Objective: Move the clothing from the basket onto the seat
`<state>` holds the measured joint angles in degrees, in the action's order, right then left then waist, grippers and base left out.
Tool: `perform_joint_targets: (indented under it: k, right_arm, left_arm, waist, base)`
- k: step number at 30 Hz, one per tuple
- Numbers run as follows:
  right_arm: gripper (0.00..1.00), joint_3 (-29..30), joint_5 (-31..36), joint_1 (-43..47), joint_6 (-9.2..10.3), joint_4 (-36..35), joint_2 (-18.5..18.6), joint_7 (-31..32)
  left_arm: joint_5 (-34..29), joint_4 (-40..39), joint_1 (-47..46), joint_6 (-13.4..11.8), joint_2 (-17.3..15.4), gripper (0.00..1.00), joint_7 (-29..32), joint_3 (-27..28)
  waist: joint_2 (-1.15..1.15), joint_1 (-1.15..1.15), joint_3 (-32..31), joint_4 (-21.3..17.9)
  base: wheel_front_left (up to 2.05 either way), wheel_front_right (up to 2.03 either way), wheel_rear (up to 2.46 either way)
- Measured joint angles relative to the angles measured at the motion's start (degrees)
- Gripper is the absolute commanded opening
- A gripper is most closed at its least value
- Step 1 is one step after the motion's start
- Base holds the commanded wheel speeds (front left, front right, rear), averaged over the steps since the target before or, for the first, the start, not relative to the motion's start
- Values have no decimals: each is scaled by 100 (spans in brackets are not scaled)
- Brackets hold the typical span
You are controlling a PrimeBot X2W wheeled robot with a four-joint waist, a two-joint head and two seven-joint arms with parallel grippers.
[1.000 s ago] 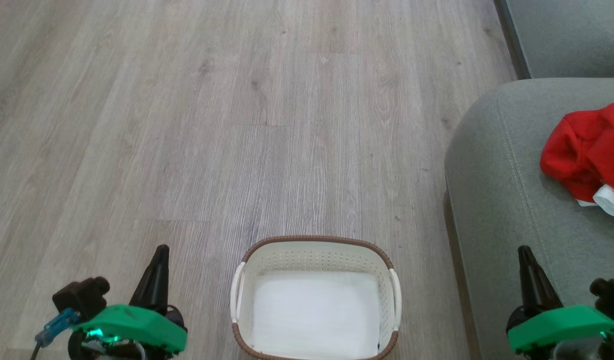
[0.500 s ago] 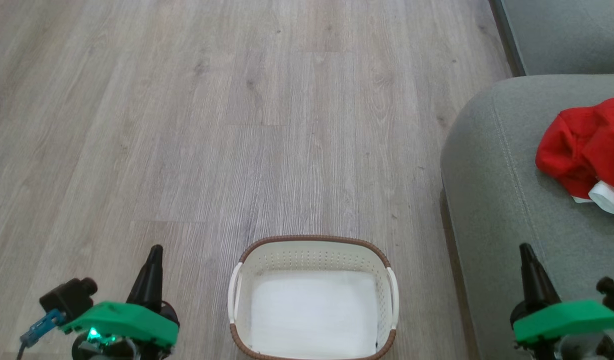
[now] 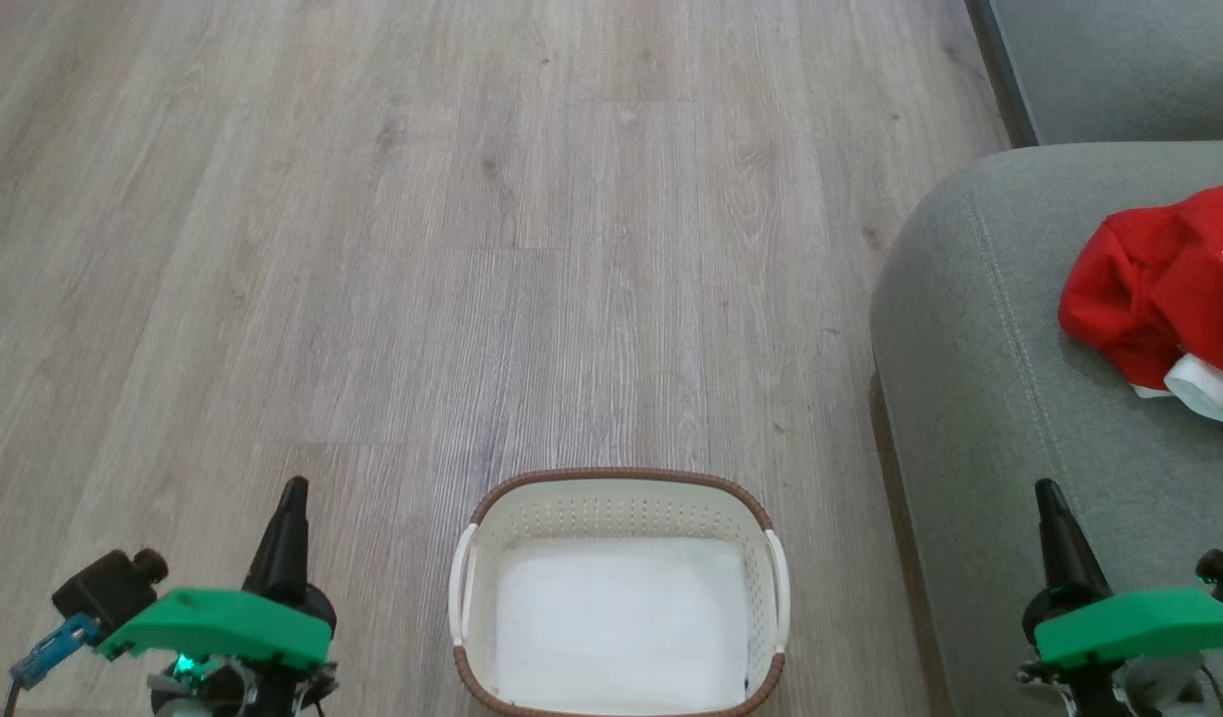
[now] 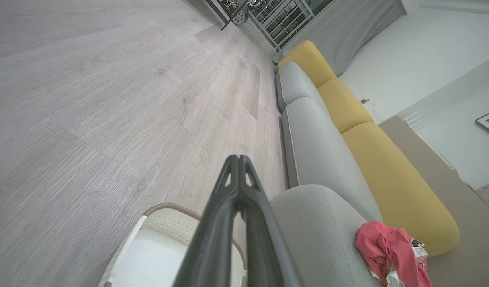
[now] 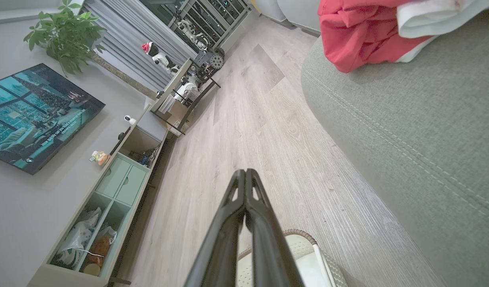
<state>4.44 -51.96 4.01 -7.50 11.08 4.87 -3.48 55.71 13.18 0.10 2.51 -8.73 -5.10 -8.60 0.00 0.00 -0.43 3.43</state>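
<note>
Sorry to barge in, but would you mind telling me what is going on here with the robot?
The robot is moving clothing from a basket to a seat, and that job looks done. The basket stands empty on the wooden floor, and the red and white clothing lies crumpled on the seat. The left gripper and right gripper are both shut and hold nothing, one on either side of the basket.

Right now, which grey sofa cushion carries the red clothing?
The nearest seat, beside the basket; the clothing lies on it, the farther cushions are bare.
</note>
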Motion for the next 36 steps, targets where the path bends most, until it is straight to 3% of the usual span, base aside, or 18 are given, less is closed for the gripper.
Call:
perform_joint_targets:
  k: [36]
  right_arm:
    - [0,143,-2079,-396,0,229,-100,505]
  left_arm:
    - [1886,136,-123,211,327,0,581,630]
  waist:
    - [0,0,32,-180]
  base:
    - [0,0,0]
